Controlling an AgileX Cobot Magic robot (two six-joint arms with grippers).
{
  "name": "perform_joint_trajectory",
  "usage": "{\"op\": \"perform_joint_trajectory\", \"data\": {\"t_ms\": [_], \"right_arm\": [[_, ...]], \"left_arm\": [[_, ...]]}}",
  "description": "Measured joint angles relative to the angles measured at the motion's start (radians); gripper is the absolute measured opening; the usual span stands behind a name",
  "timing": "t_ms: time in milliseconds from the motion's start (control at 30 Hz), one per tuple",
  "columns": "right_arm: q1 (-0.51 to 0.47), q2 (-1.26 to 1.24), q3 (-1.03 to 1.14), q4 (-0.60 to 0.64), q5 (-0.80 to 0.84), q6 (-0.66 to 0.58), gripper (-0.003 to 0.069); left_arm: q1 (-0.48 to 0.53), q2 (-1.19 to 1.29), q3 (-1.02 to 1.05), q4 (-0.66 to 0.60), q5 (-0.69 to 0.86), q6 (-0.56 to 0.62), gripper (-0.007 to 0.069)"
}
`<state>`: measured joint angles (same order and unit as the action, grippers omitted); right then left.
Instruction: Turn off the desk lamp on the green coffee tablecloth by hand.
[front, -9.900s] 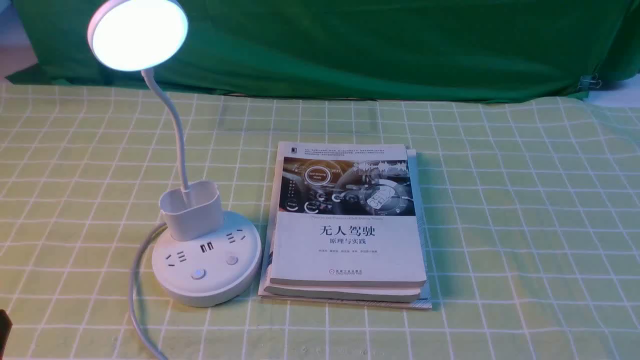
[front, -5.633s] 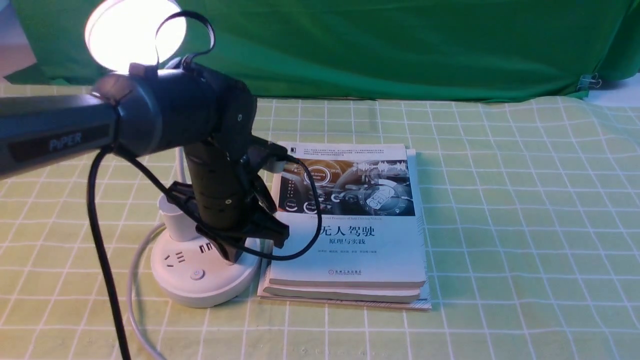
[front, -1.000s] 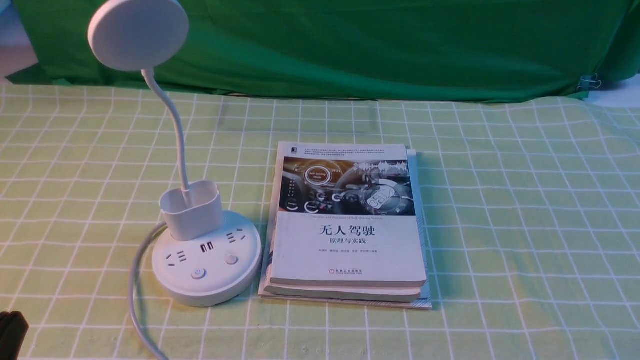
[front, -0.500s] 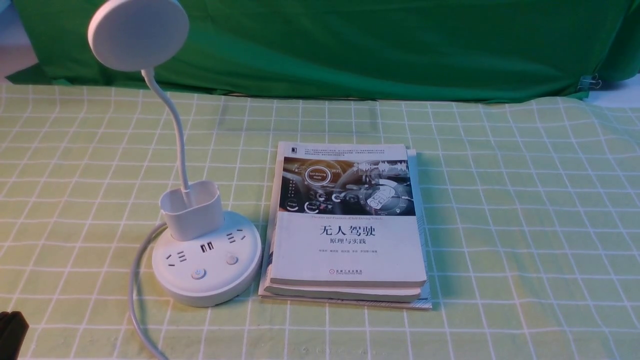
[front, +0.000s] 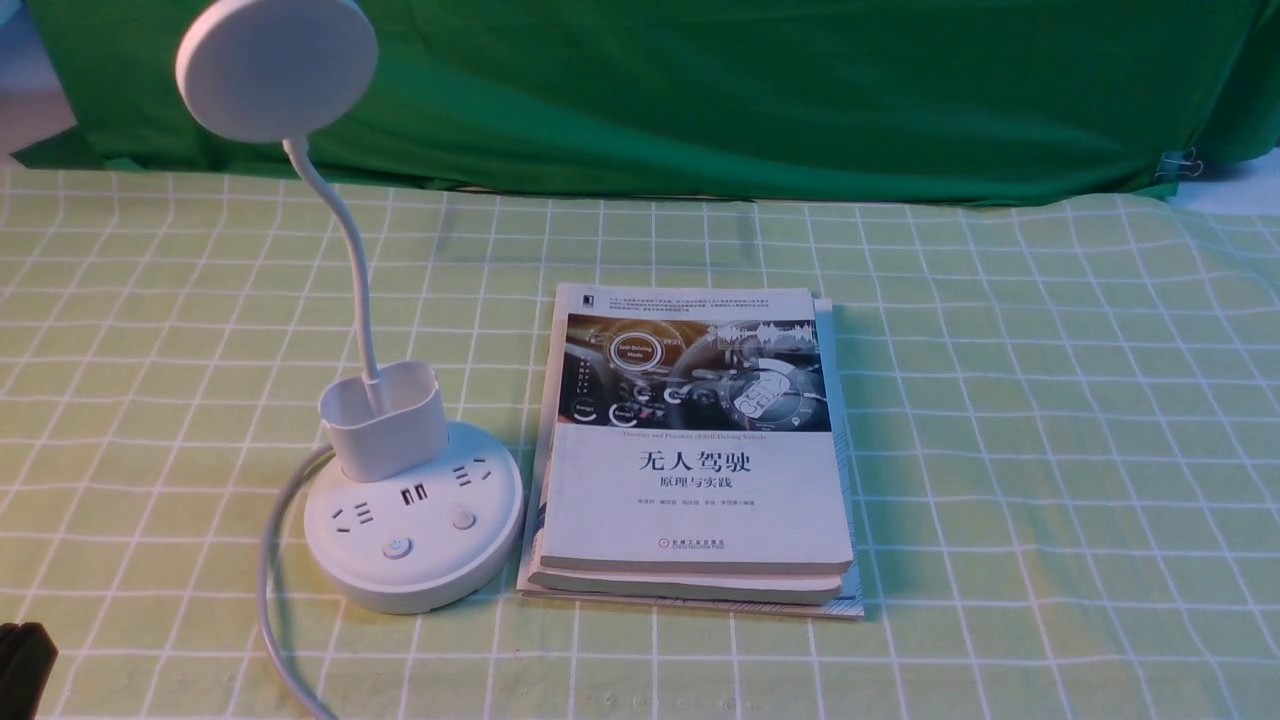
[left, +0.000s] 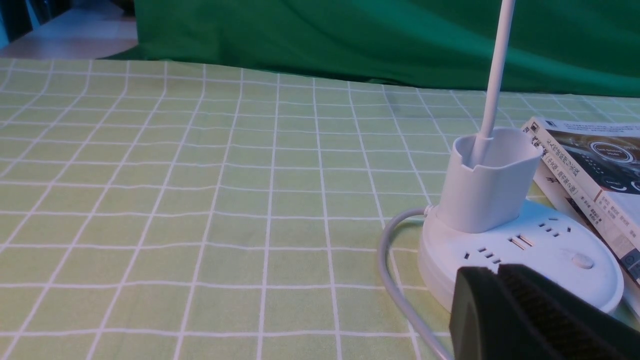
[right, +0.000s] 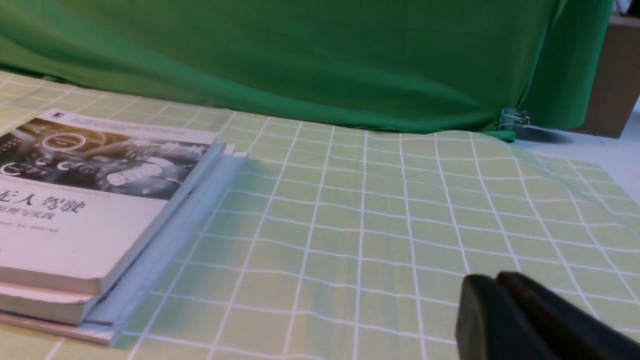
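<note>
The white desk lamp (front: 412, 520) stands on the light green checked tablecloth (front: 1000, 400) at the left. Its round disc head (front: 276, 68) is dark, not lit. The thin neck rises from a cup-like holder (front: 383, 420) on the round base, which has sockets, two buttons and a white cord (front: 275, 600). In the left wrist view the lamp base (left: 550, 255) lies just beyond my left gripper (left: 497, 270), which is shut and empty. A black bit of the left gripper shows at the front view's lower left corner (front: 22, 660). My right gripper (right: 495, 280) is shut and empty over bare cloth.
A stack of books (front: 695, 450) lies just right of the lamp base, also in the right wrist view (right: 100, 200). A plain dark green cloth (front: 750, 90) hangs along the back, held by a binder clip (front: 1180, 160) at the right.
The lamp was lit at first; my left arm reached over its base, then withdrew, and the head is now dark. Nothing has moved in the last second.
</note>
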<state>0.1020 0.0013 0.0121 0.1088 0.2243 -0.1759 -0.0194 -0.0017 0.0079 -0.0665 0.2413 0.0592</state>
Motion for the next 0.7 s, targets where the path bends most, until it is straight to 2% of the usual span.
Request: {"op": "perform_joint_trajectory", "data": {"t_ms": [700], "right_arm": [[0.0,0.0,0.0,0.0,-0.002,0.014,0.0029]], "left_arm": [[0.0,0.0,0.0,0.0,0.0,0.0,0.0019]]}}
